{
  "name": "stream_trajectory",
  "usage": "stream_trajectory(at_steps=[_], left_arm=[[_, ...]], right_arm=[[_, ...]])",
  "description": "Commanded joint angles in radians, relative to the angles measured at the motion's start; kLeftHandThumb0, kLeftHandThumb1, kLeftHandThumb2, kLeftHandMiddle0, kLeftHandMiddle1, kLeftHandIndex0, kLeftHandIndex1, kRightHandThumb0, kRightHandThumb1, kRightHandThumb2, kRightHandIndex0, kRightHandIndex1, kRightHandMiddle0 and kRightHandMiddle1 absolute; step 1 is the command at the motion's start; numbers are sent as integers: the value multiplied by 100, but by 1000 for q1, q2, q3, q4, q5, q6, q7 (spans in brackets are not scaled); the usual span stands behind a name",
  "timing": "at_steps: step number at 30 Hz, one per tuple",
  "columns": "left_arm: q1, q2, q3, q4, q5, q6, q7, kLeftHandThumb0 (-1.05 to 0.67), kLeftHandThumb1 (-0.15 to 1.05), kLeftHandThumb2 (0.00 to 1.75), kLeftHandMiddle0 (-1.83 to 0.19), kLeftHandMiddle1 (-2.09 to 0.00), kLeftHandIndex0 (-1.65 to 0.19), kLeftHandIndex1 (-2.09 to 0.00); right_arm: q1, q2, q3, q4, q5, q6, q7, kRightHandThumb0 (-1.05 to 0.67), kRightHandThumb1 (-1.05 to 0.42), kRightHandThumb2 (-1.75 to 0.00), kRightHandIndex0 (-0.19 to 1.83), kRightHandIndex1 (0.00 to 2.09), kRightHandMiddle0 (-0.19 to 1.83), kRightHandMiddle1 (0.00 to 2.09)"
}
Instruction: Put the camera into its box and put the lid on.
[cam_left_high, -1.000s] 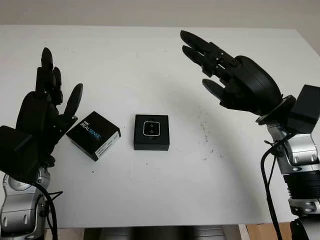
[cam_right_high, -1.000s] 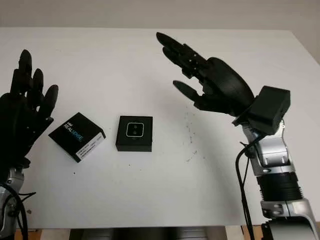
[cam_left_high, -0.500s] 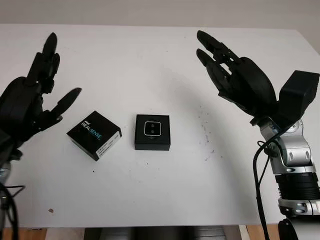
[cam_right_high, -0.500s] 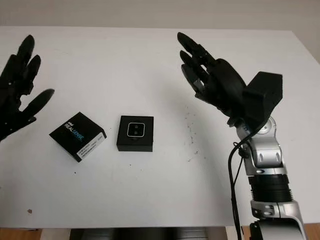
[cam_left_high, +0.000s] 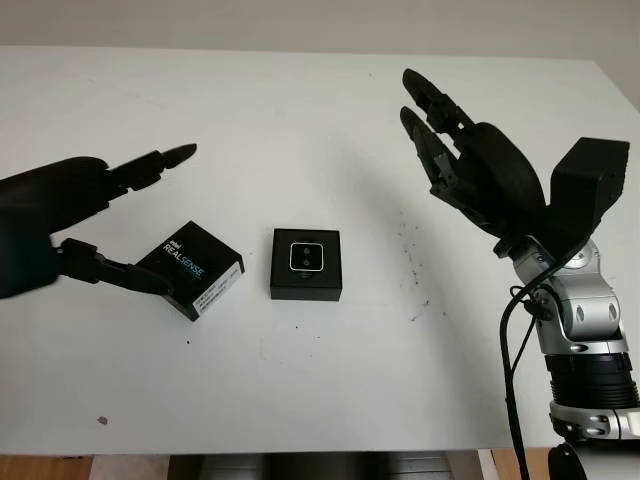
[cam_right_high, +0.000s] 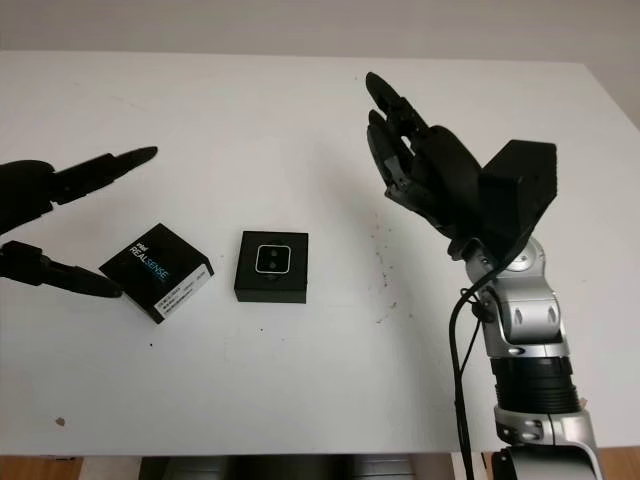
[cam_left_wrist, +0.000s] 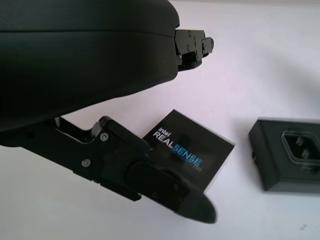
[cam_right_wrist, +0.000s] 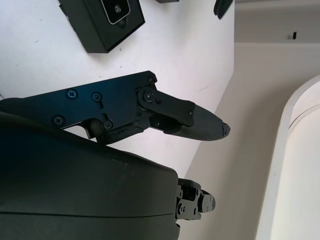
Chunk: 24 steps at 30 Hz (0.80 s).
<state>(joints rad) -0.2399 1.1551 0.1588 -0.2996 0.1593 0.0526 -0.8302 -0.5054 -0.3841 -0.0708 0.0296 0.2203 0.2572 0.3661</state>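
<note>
A black box base (cam_left_high: 305, 285) sits mid-table with the camera (cam_left_high: 305, 257) lying in it, silver face up. To its left lies the black lid (cam_left_high: 190, 268), printed "intel REALSENSE", flat on the table and apart from the box. My left hand (cam_left_high: 175, 218) is open and turned sideways beside the lid, its thumb (cam_left_high: 115, 273) across the lid's left corner and its fingers (cam_left_high: 150, 165) stretched out behind the lid. I cannot tell whether the thumb touches the lid. My right hand (cam_left_high: 430, 130) is open, held above the table to the right of the box.
The white table (cam_left_high: 300, 380) runs to a front edge at the bottom and a right edge beyond the right arm. Small dark specks (cam_left_high: 412, 270) mark the tabletop right of the box. The wall (cam_right_wrist: 250, 100) lies behind the table.
My left hand has dropped and turned from upright to sideways, bringing its thumb to the lid's left corner. My right hand has drawn back slightly to the right. Box and lid have not moved.
</note>
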Motion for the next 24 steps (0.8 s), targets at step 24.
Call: stream_trajectory(at_steps=[24], left_arm=[[-328,-66,-282,276,354,-364,25,-51,83,7,10,-6,12,-6]], right_arm=[[19,30,-5,-6,-39,23,-19,-54,-105,-64,-5,5,-9,11]])
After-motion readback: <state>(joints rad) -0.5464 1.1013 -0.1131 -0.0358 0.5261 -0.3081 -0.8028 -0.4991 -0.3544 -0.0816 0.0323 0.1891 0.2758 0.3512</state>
